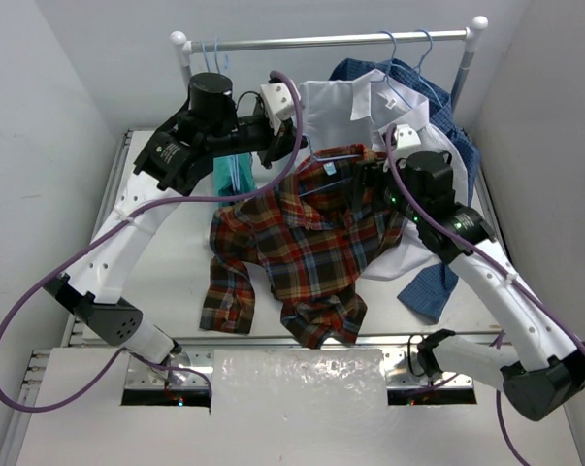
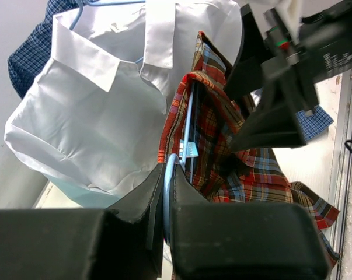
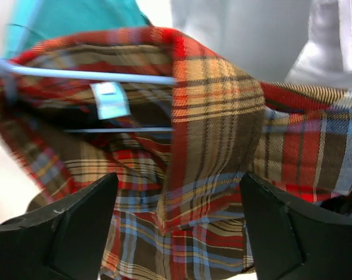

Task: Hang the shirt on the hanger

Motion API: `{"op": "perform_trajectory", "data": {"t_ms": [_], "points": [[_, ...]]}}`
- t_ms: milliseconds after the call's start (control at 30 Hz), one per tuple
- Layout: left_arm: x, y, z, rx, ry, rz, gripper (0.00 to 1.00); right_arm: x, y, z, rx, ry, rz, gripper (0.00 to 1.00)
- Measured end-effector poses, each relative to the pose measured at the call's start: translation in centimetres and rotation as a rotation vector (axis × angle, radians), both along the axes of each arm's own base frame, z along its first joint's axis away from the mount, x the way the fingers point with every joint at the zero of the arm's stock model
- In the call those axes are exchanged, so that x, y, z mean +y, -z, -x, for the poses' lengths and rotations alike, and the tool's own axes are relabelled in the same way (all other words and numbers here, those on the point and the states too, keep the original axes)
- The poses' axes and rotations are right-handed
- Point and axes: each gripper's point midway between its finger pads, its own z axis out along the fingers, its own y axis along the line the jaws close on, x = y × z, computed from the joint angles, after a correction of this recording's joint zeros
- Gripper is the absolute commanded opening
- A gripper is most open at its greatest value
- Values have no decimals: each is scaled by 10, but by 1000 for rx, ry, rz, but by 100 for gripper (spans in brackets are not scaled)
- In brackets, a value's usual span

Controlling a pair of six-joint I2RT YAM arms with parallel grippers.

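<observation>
The plaid shirt [image 1: 307, 248] lies spread on the table, its collar lifted toward the back. A pale-blue wire hanger [image 1: 333, 153] runs inside the collar; it also shows in the right wrist view [image 3: 100, 76] and the left wrist view [image 2: 187, 125]. My left gripper [image 1: 290, 148] is shut on the hanger's hook [image 2: 166, 186], wire pinched between the fingers. My right gripper [image 1: 374, 180] is open at the collar's right side, its fingers [image 3: 76, 221] straddling the shirt [image 3: 211, 169] without holding it.
A clothes rail [image 1: 321, 41] crosses the back with spare hangers [image 1: 212, 58]. A white shirt [image 1: 355, 112] and a blue checked shirt [image 1: 438, 92] hang on it. A teal object [image 1: 232, 175] sits under the left arm. Walls stand close on both sides.
</observation>
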Motion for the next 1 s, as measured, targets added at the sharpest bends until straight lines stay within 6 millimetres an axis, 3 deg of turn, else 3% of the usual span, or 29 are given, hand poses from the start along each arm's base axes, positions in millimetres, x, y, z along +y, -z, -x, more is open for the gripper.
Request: {"op": "perform_trajectory", "data": {"t_ms": [33, 100, 133, 167, 200, 267, 400, 500, 633, 667, 700, 733, 833, 900, 1000], "points": [[0, 1, -1, 2, -1, -2, 0, -1, 6, -2, 14, 12, 10, 78], [0, 4, -2, 6, -4, -5, 0, -2, 12, -8, 17, 29, 28, 63], [0, 5, -2, 7, -5, -6, 0, -3, 13, -12, 9, 44, 35, 44], [0, 6, -2, 9, -6, -8, 0, -5, 15, -15, 2, 58, 44, 43], [0, 7, -2, 10, -7, -9, 0, -7, 18, -17, -4, 76, 45, 21], [0, 9, -3, 12, -8, -11, 0, -12, 25, -20, -13, 98, 72, 0], [0, 12, -4, 14, -10, -18, 0, -7, 28, -26, -46, 72, 122, 0], [0, 18, -6, 17, -13, -28, 0, 22, 31, -19, -87, -69, 175, 0], [0, 28, -7, 31, -14, -45, 0, 66, 41, 4, -121, -307, 241, 0], [0, 29, -7, 33, -15, -47, 0, 70, 43, 7, -126, -337, 253, 1], [0, 31, -7, 35, -15, -52, 0, 71, 44, 9, -130, -354, 265, 12], [1, 32, -7, 34, -15, -55, 0, 70, 44, 9, -132, -357, 274, 40], [1, 33, -9, 20, -13, -65, 0, 60, 41, 10, -147, -358, 297, 79], [2, 33, -9, 4, -8, -77, 0, 47, 33, 12, -164, -355, 299, 84], [4, 37, -6, -20, 11, -106, 0, 26, 16, 21, -194, -385, 299, 82]]}}
